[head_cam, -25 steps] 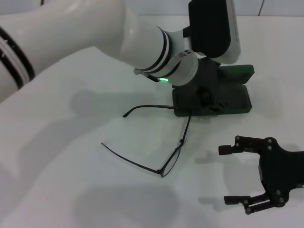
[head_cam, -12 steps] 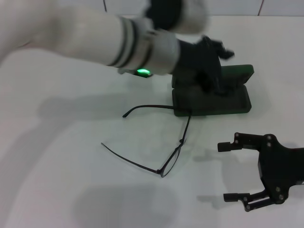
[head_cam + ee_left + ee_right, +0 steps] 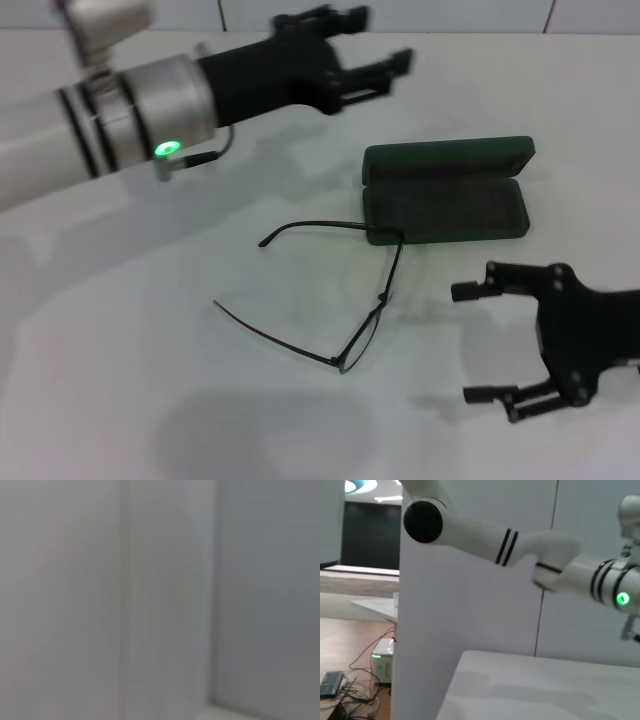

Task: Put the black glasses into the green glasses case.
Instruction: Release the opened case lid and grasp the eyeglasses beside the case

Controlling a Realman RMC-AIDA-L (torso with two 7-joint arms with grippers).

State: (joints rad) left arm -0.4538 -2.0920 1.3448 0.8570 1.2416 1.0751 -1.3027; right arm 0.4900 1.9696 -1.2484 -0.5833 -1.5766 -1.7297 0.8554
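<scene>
**Ana:** Left gripper point(image 3: 365, 45) sits up at eleven o'clock of the scene, lifted above the table point(image 3: 120, 330) with its fingers spread and nothing between them. It is well apart from both task items.

**Ben:** And the black glasses point(image 3: 330, 290)?

**Ana:** Near the middle, unfolded on the table. The front frame lies toward three o'clock, both temple arms run off toward nine, and the frame's upper end reaches up to the green glasses case point(image 3: 445, 195), touching or overlapping the case's near edge. I can't tell which.

**Ben:** The case is ready?

**Ana:** Open, at about one o'clock from the glasses, lid tipped back on the far side, dark interior facing up.

**Ben:** Then the right gripper point(image 3: 490, 345)?

**Ana:** Down at four o'clock, fingers wide apart, empty, just beside the glasses' right end. I'd judge it the better placed for the pick.

**Ben:** How would you take them?

**Ana:** Close gently on the frame near the hinge, not the lens. Lift straight so the frame's upper end doesn't drag the case, then lower them level into the tray.
</scene>
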